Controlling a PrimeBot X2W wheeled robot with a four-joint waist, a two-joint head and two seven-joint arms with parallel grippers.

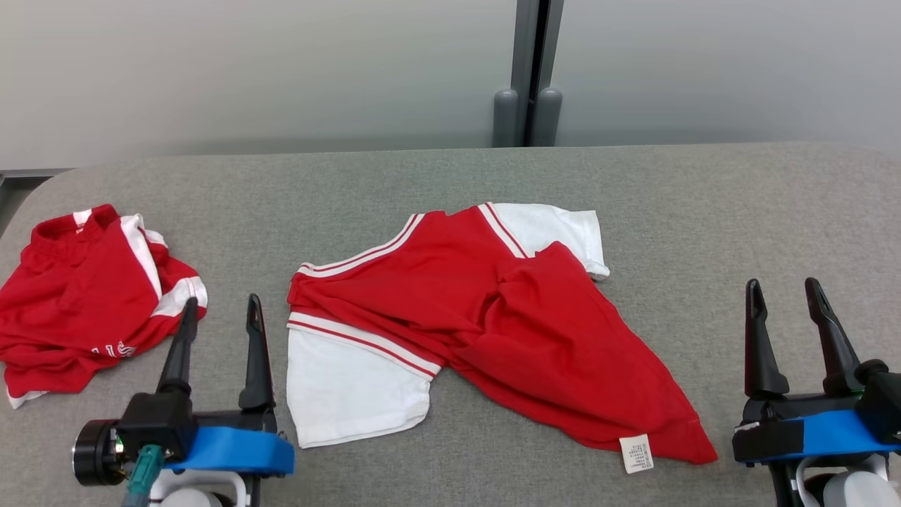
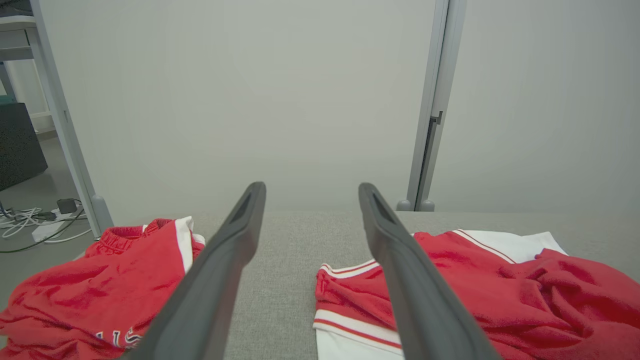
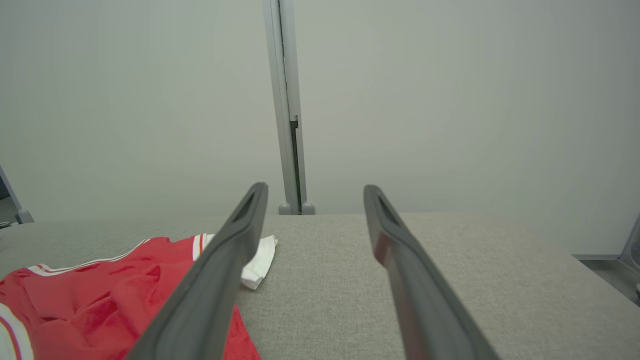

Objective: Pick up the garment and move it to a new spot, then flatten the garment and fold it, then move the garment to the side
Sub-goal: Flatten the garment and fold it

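A red garment (image 1: 493,317) with white sleeves and striped trim lies rumpled in the middle of the grey table (image 1: 704,211), its care label showing at the near hem. It also appears in the left wrist view as the garment (image 2: 475,290) and at the lower left of the right wrist view as the garment (image 3: 100,295). My left gripper (image 1: 219,310) stands open just left of the near white sleeve, holding nothing. My right gripper (image 1: 783,292) is open at the table's near right, apart from the cloth.
A second red and white garment (image 1: 84,296) lies bunched at the table's left edge, seen too in the left wrist view (image 2: 100,295). Grey partition panels with a post (image 1: 528,77) stand behind the table. Cables lie on the floor (image 2: 35,225) beyond the left edge.
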